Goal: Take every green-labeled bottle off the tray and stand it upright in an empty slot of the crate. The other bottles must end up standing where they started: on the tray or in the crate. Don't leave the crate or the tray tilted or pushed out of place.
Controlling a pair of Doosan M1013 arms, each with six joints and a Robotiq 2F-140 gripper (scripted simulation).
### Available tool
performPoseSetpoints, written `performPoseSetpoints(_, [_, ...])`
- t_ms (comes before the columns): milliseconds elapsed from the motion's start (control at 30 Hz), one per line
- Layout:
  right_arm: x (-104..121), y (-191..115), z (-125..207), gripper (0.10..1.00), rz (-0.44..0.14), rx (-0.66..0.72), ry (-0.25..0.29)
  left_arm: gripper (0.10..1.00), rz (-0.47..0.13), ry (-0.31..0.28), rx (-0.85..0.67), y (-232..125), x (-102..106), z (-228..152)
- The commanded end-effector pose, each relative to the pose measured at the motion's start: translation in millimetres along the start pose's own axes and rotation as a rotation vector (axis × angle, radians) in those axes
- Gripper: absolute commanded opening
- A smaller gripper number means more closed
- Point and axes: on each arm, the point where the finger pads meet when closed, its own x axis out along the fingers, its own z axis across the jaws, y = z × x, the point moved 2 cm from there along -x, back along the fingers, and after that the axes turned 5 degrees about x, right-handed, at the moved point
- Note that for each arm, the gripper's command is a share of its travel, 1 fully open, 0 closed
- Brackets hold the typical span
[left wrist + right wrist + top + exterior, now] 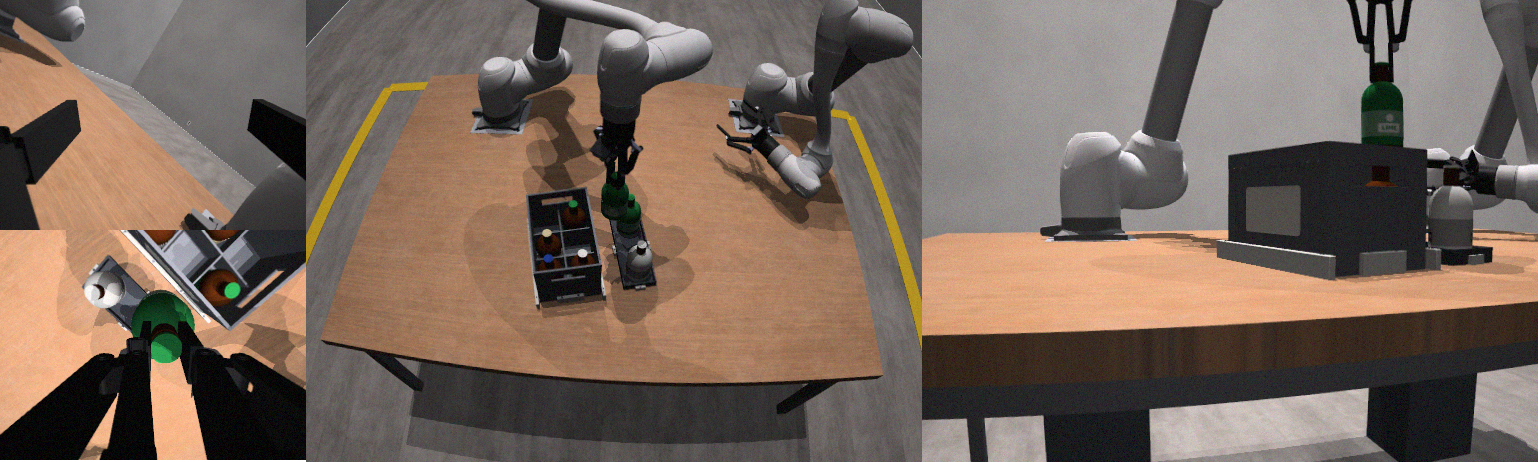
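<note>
My right gripper (615,176) (1381,75) (164,334) is shut on the neck of a green-labeled bottle (614,197) (1382,117) and holds it upright, raised near the tray's back end. A second green bottle (630,220) stands on the tray (624,250) (1484,254) behind a grey-white bottle (639,262) (1452,220) (107,287). The crate (566,270) (1282,165) holds several brown bottles. Its back-left and middle-right slots look empty in the top view. My left gripper (164,115) is open and empty, far from crate and tray.
In the crate, a green-capped brown bottle (574,216) (217,287) stands back right, a cream-capped one (548,244) middle left, a blue-capped one (548,260) front left and a white-capped one (582,255) front right. The crate stands close beside the tray.
</note>
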Motion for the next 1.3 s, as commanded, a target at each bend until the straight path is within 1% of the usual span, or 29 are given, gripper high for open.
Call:
performPoseSetpoints(0, [-1,3,4,0.099,0.000,0.000,0.002,1.000,0.000,0.000,0.000,0,0,0])
performPoseSetpoints(200, [-1,7,12,0.099,0.000,0.000,0.002,1.000,0.000,0.000,0.000,0,0,0])
performPoseSetpoints(700, [-1,28,44,0.099,0.000,0.000,0.002,1.000,0.000,0.000,0.000,0,0,0])
performPoseSetpoints(767, [-1,28,44,0.099,0.000,0.000,0.002,1.000,0.000,0.000,0.000,0,0,0])
performPoseSetpoints(1267, [-1,50,78,0.099,0.000,0.000,0.002,1.000,0.000,0.000,0.000,0,0,0])
